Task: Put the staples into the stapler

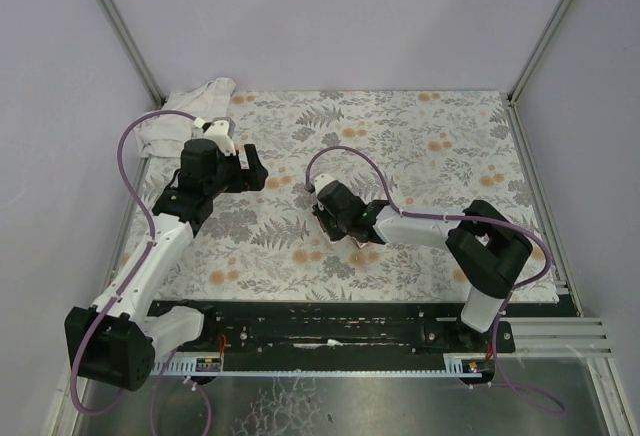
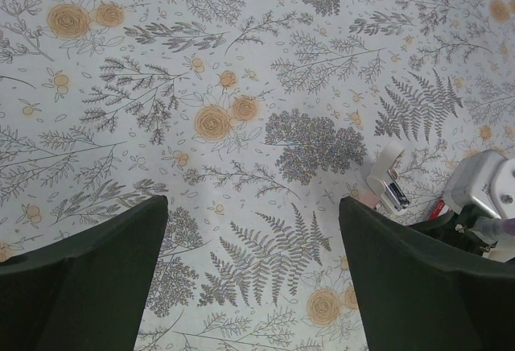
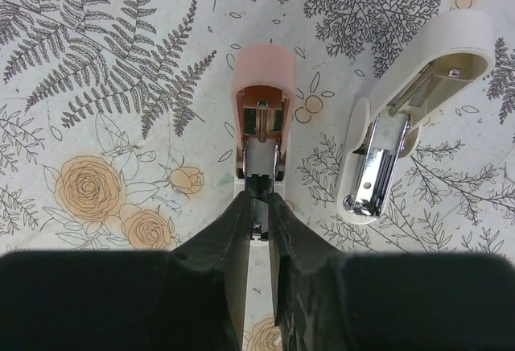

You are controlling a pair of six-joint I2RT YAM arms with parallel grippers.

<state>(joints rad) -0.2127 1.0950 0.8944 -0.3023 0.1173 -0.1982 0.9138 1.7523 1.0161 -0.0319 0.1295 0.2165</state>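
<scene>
A pink stapler lies opened flat on the floral cloth, its metal channel facing up. My right gripper is closed on the narrow inner rail of this stapler, with a dark piece between its tips. A cream stapler lies open to its right, with a shiny magazine; it also shows in the left wrist view. My left gripper is open and empty over bare cloth, left of both staplers. A small red edge beside the right wrist may be the staples box; the rest is hidden.
A crumpled white cloth lies at the back left corner. Grey enclosure walls with metal posts surround the floral mat. A black rail runs along the near edge. In the top view the left gripper and right gripper are close together.
</scene>
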